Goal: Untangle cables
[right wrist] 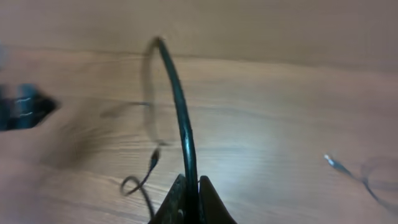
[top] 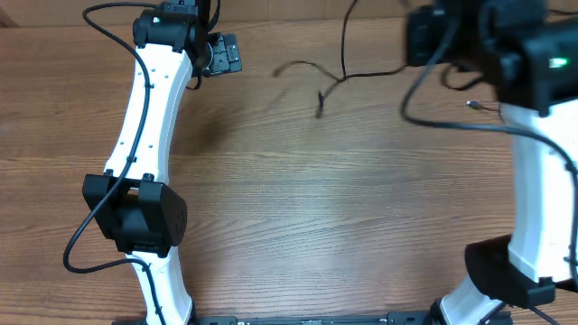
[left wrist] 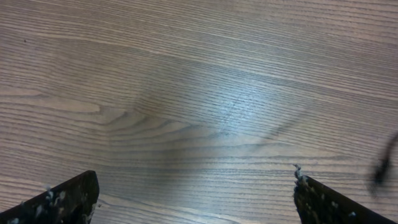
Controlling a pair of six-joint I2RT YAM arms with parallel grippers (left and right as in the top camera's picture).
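Observation:
A black cable [top: 342,76] hangs in the air over the far middle of the wooden table, with one end [top: 319,108] pointing toward me. My right gripper [right wrist: 189,188] is shut on this black cable [right wrist: 182,124], which arcs up in front of it; its loose end [right wrist: 152,159] hangs in the air above the table. A thin second cable with a silver plug [top: 470,106] lies at the far right and also shows in the right wrist view [right wrist: 333,162]. My left gripper [left wrist: 196,190] is open and empty over bare wood at the far left [top: 221,54].
The right arm's own black lead [top: 452,122] loops across the table at the right. The left arm's lead [top: 86,235] hangs at the left. The left gripper shows as a dark blur in the right wrist view [right wrist: 22,107].

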